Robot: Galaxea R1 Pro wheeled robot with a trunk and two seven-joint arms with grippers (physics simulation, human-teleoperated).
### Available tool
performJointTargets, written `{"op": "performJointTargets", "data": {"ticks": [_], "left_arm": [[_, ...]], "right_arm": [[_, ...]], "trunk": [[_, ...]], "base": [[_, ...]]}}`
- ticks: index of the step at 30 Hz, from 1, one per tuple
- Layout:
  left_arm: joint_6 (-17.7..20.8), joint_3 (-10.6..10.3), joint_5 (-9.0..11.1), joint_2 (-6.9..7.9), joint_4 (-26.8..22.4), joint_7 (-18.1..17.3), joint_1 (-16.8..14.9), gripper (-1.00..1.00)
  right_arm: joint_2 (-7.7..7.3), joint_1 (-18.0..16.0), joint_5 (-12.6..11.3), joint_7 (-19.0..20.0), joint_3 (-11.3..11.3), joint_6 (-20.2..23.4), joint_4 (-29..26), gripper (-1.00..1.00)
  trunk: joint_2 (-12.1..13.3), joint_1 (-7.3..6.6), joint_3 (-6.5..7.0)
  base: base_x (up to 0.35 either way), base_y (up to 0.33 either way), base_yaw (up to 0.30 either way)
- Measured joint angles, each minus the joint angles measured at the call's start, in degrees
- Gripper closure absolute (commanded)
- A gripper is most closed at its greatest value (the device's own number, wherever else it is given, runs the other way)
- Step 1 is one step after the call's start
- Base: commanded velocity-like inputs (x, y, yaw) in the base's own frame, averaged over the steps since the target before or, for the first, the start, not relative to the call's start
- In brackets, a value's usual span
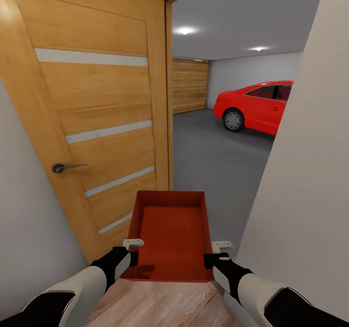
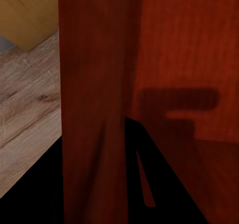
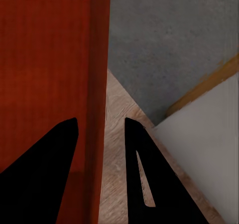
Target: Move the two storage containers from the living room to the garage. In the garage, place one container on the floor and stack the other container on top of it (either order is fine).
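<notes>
red car, wood-plank flr, white wall

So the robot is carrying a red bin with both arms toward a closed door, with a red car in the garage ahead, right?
Not quite: the door stands open, as the head view shows, swung aside at the left. The rest holds: both arms carry the red bin, left fingers and right fingers on its side walls, and a red car sits ahead.

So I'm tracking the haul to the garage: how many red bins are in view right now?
1. The red bin is held out front at the doorway, left gripper on one side wall, right gripper on the other. No second is nested inside; it's empty.
</notes>
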Motion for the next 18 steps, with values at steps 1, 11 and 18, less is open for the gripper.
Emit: {"op": "performJointTargets", "data": {"ticks": [1, 11, 18], "left_arm": [[0.01, 0.02, -0.03, 0.00, 0.00, -0.01, -0.01, 1.00], [-0.19, -0.16, 0.25, 0.01, 0.03, 0.00, -0.01, 1.00], [0.01, -0.16, 0.20, 0.01, 0.01, 0.01, -0.01, 1.00]], "right_arm": [[0.00, 0.00, 0.00, 0.00, -0.01, 0.00, -0.01, 1.00], [-0.03, 0.00, 0.04, -0.09, 0.07, -0.01, -0.15, 1.00], [0.00, 0.00, -0.01, -0.06, 0.02, 0.01, -0.04, 1.00]], "trunk": [[0.00, 0.00, 0.00], [0.00, 0.01, 0.08], [0.00, 0.02, 0.26]], "base": [[0.194, 0.258, 0.000], [0.160, 0.171, -0.086], [0.010, 0.008, -0.230]]}}
